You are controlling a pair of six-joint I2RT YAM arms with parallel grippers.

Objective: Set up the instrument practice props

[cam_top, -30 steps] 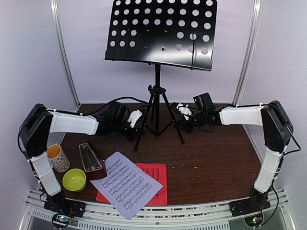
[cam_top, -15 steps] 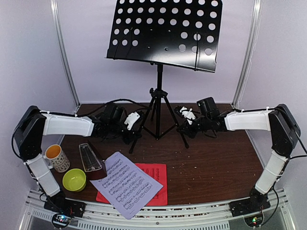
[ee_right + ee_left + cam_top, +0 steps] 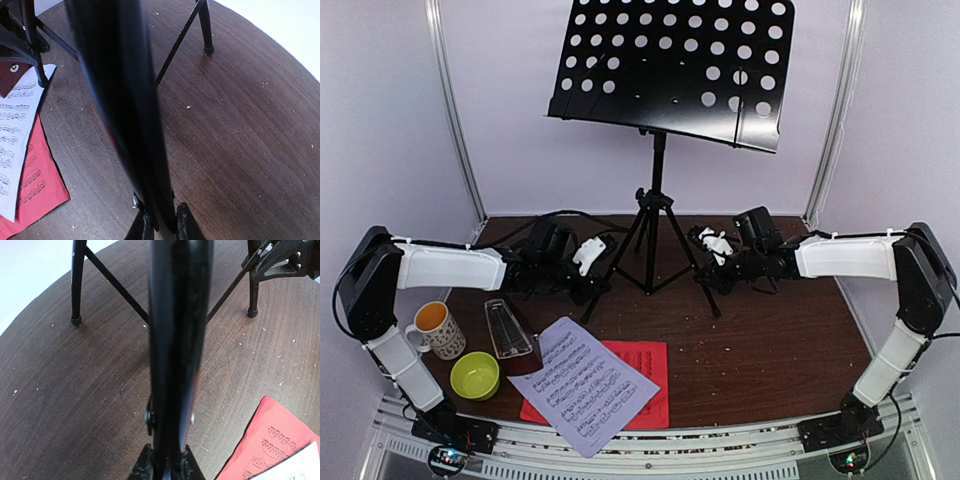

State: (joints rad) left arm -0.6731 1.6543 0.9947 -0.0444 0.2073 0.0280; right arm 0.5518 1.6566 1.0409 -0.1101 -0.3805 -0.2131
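The black music stand (image 3: 654, 232) is upright at the back middle of the table, its perforated desk (image 3: 670, 68) high above. My left gripper (image 3: 592, 272) is shut on the stand's left tripod leg (image 3: 175, 355). My right gripper (image 3: 712, 262) is shut on the right leg (image 3: 125, 100). In each wrist view the leg runs up between the closed jaws of the left gripper (image 3: 167, 462) and the right gripper (image 3: 162, 222). The white music sheet (image 3: 582, 385) lies partly over the red sheet (image 3: 648, 385) at the front. The dark-red metronome (image 3: 510, 335) stands left of them.
A patterned mug (image 3: 438, 328) and a lime-green bowl (image 3: 475, 375) sit at the front left by the left arm. White walls and metal posts close the back. Bare brown tabletop (image 3: 770, 340) spreads over the right half.
Both grippers and the stand they hold have shifted to the right, and the desk now sits a little further right in the top view. Sheets, metronome, mug and bowl have not moved.
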